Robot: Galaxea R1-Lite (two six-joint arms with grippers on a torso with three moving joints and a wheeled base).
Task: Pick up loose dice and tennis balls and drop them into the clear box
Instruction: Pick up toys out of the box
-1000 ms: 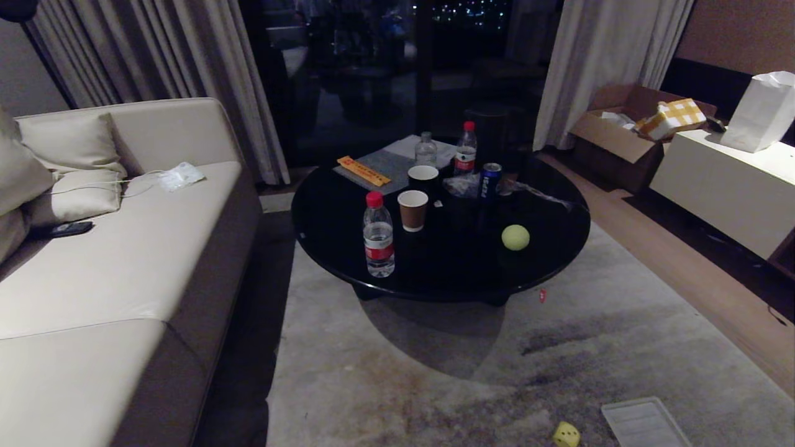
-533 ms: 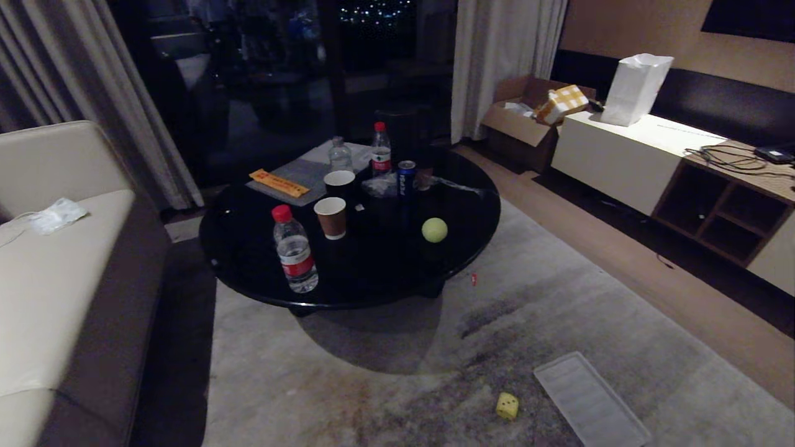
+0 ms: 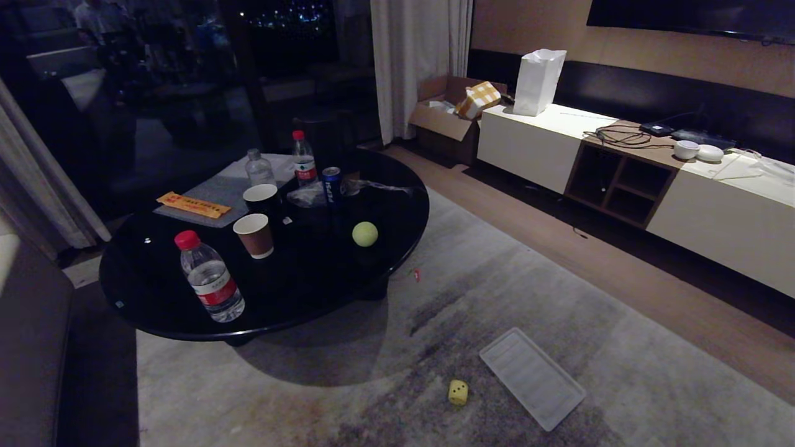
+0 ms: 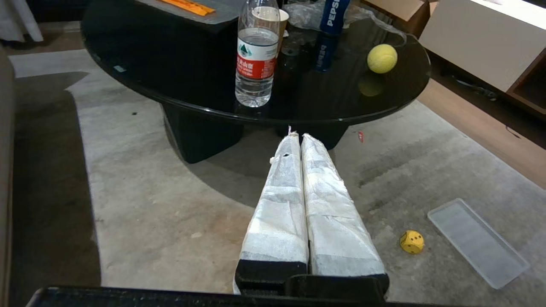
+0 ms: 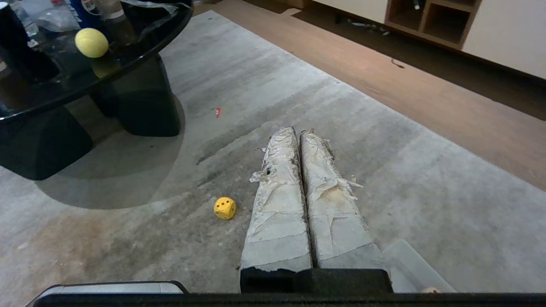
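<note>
Head view shows a yellow die [image 3: 458,392] on the carpet beside the clear box [image 3: 532,377], and a tennis ball [image 3: 364,234] on the black table [image 3: 155,310]. My left gripper [image 4: 297,136] and right gripper [image 5: 297,131] are both closed and empty. I judge I am searching; next I must approach the die.

The sofa [image 3: 31,347] is cut off at the head view's left.

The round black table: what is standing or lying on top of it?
On the round black table: a tennis ball, three water bottles, two paper cups, a blue can, an orange packet. Anything behind the bottles and cups is hidden.
</note>
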